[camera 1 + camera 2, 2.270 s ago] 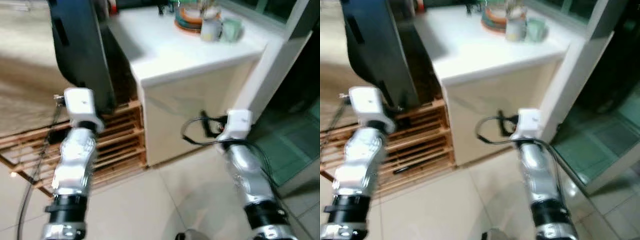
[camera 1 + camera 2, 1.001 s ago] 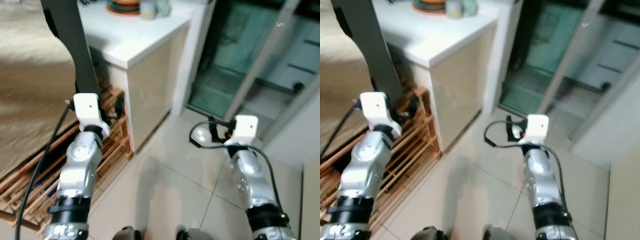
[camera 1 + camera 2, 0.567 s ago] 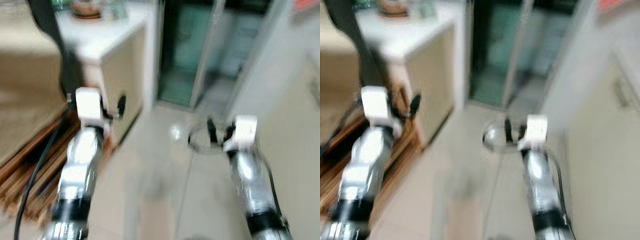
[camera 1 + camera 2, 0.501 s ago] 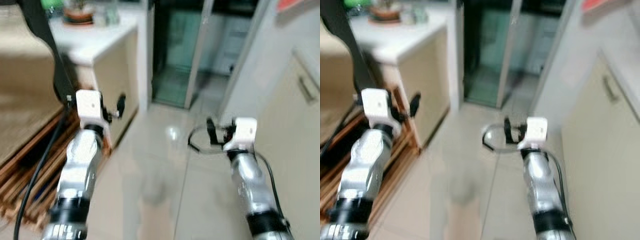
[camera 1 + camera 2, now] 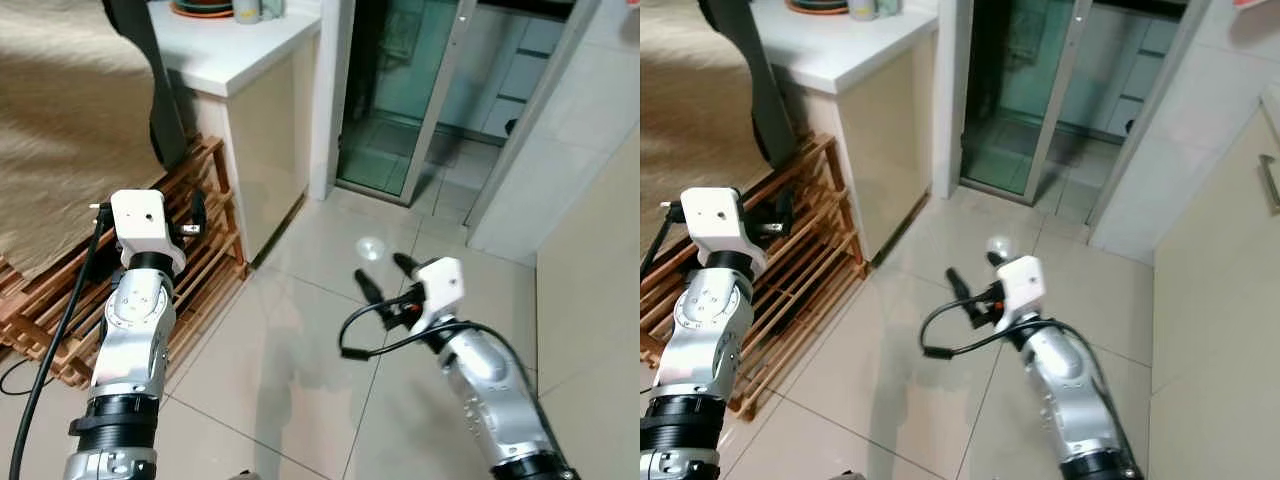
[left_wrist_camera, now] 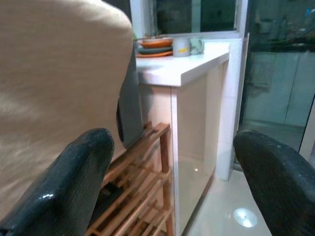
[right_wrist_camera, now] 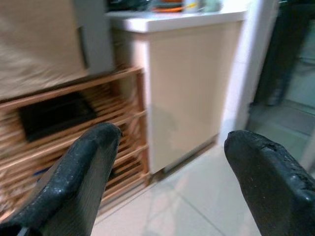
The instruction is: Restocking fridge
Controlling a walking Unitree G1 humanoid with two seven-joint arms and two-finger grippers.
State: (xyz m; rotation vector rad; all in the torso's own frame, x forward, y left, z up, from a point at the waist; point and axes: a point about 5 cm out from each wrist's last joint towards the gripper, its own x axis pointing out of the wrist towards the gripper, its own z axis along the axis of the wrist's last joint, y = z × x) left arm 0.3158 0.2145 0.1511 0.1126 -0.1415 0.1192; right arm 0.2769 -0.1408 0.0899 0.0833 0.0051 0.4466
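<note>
Both grippers — left (image 5: 190,222), right (image 5: 382,280) — empty, fingers wide; right arm now angled leftward.

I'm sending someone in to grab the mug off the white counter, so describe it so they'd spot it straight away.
Find the white counter that juts out beside the glass door, above the wooden slatted rack. At its far end sits a stack of orange plates. The mug stands right beside that stack: pale with a yellow mark, next to a greenish cup.

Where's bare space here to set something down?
Bare: near end of the white counter, and tiled floor between the wooden rack and the glass door. Crowded: the counter's far end, with stacked plates and mugs.
</note>
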